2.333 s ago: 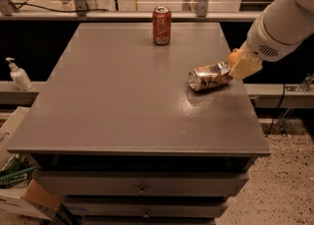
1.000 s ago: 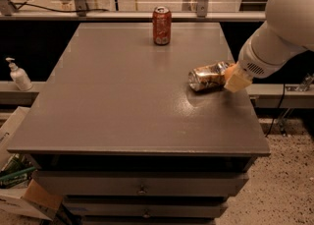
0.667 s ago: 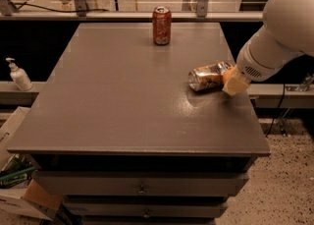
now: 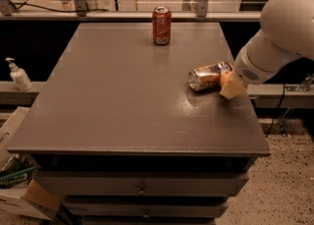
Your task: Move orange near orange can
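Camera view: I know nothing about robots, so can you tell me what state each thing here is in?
orange can: crushed, lying on its side on the table.
orange: beside the orange can, partly hidden by the pincer.
pincer: low at the table's right edge, against the orange.
red soda can: upright, undented, near the far edge.
pump bottle: upright, off the table's left side.
drawers: shut.

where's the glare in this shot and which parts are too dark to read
Camera view: a pale sheen sits on the table just in front of the orange can, whose metal also glints. The gripper, at the table's right edge beside the orange, is evenly lit. The space under the tabletop and the strips on either side are nearly black.
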